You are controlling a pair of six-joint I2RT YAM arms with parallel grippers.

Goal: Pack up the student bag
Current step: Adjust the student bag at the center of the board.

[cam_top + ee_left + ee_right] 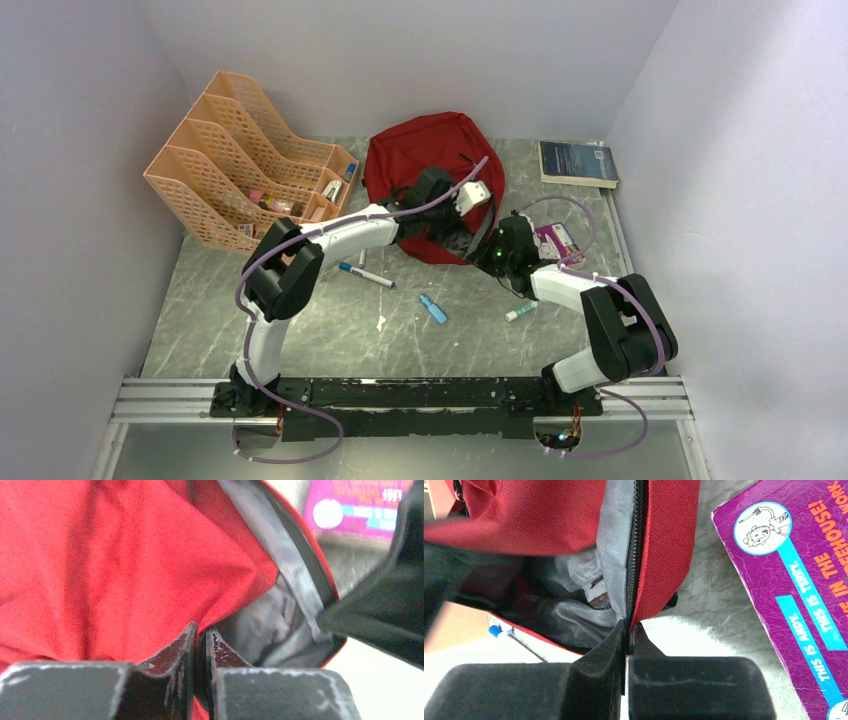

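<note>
The student bag [425, 150] is a dark-red backpack lying at the back middle of the table, its mouth facing the arms. My left gripper [448, 218] is shut on the red fabric edge of the mouth [100, 565], a fold pinched between its fingertips [201, 635]. My right gripper [497, 238] is shut on the other lip [664, 540], right at the black zipper line, with its tips [630, 627] closed on the seam. Between the two lips the grey lining [574, 615] shows. The bag's inside looks grey, and its contents cannot be made out.
A purple book [557, 241] lies just right of the bag's mouth, and a blue book [578, 163] is at the back right. An orange file rack [250, 160] stands at the back left. A pen [365, 275], a blue tube [433, 309] and a marker [520, 312] lie in front.
</note>
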